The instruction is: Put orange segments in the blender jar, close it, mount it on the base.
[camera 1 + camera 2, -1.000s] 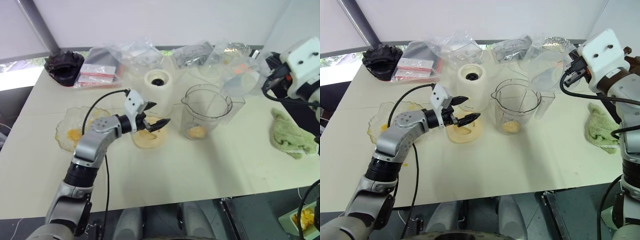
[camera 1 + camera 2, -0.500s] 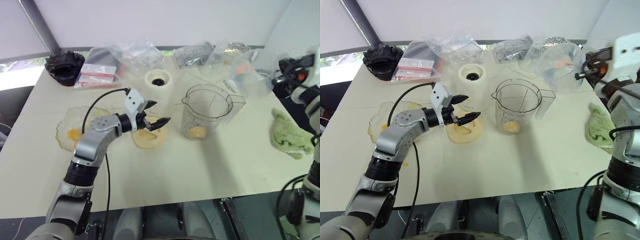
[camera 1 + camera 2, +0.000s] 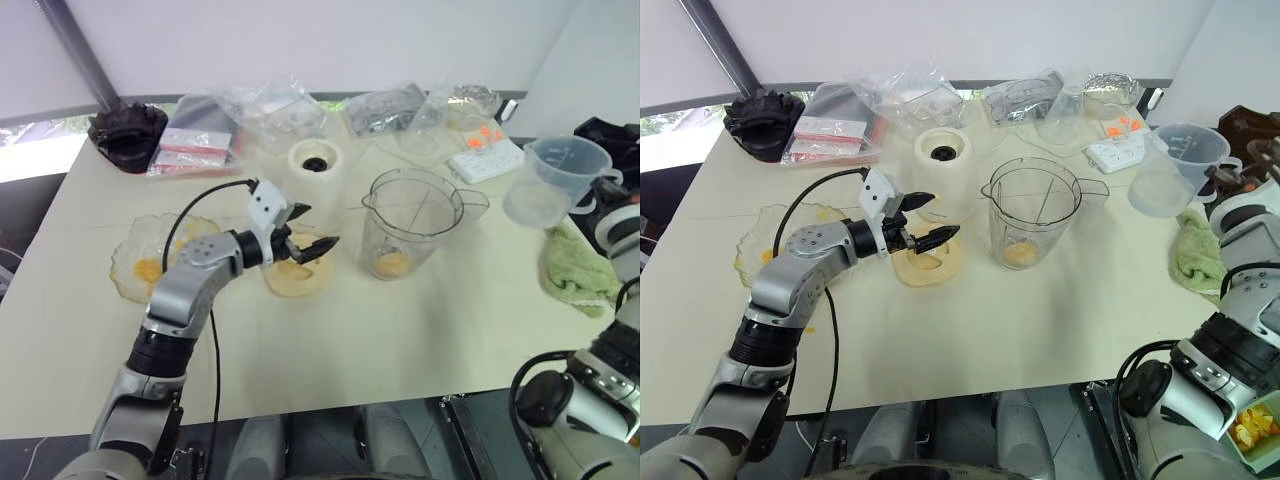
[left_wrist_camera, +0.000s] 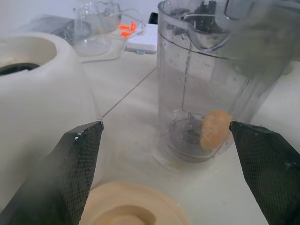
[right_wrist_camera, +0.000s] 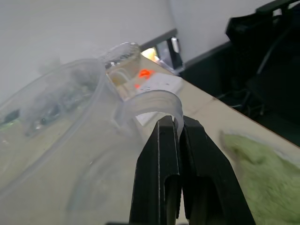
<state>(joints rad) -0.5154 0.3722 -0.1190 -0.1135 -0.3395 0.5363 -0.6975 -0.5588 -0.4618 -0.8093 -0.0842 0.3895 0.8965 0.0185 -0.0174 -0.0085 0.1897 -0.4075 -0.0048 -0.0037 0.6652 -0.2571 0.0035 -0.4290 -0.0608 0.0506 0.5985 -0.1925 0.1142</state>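
Left jaws agape, right jaws clamping one measuring cup (image 3: 553, 182); one orange segment (image 4: 214, 129) in blender jar (image 3: 414, 222).

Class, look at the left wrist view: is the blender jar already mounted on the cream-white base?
No, the blender jar stands on the table beside the base, holding one orange segment.

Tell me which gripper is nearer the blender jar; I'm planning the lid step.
Left. The left gripper hovers open over the cream lid just beside the blender jar; the right gripper holds the measuring cup farther off.
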